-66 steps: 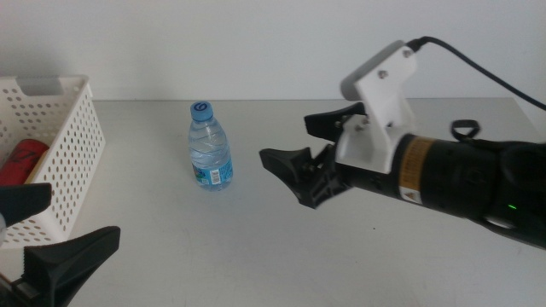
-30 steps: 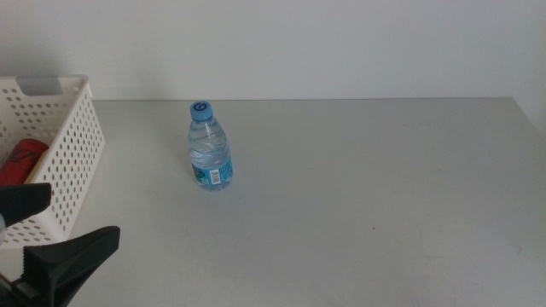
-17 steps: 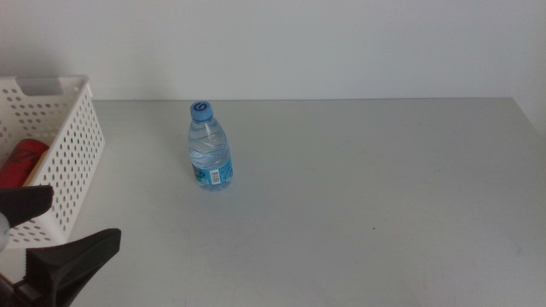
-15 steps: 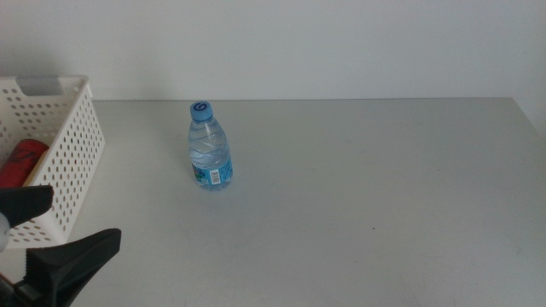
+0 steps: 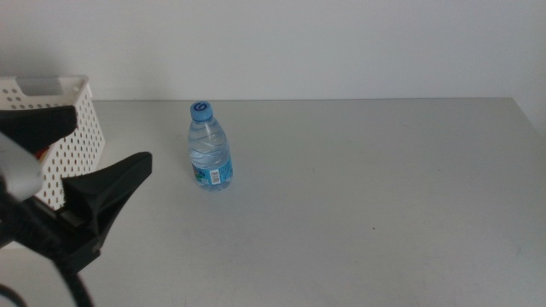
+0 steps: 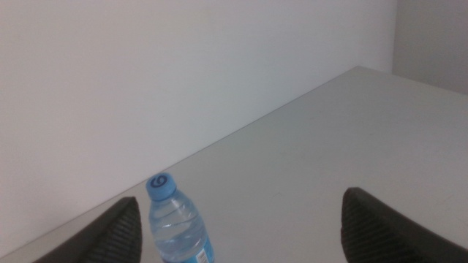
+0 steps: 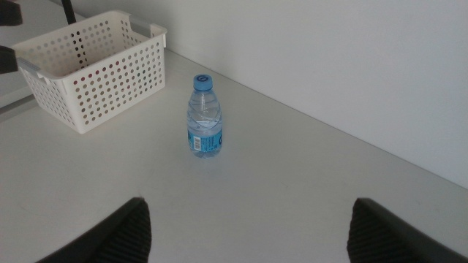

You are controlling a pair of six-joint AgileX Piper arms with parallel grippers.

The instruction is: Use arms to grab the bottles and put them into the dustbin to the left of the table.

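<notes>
The water bottle [image 5: 210,147] stood upright on the table [image 5: 358,196], near the dustbin [image 5: 60,111]. The left gripper [image 5: 72,170], jaws spread wide, was beside the bin and faced the bottle, apparently to fetch it. The right gripper [image 7: 245,226], also wide, waited outside the middle view. The bin's contents were hidden.

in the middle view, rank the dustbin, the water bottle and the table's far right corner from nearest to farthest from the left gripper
1. Dustbin: right behind the left gripper, at the table's left edge.
2. Water bottle: standing upright, to the gripper's right.
3. Table's far right corner: across the whole tabletop.
</notes>
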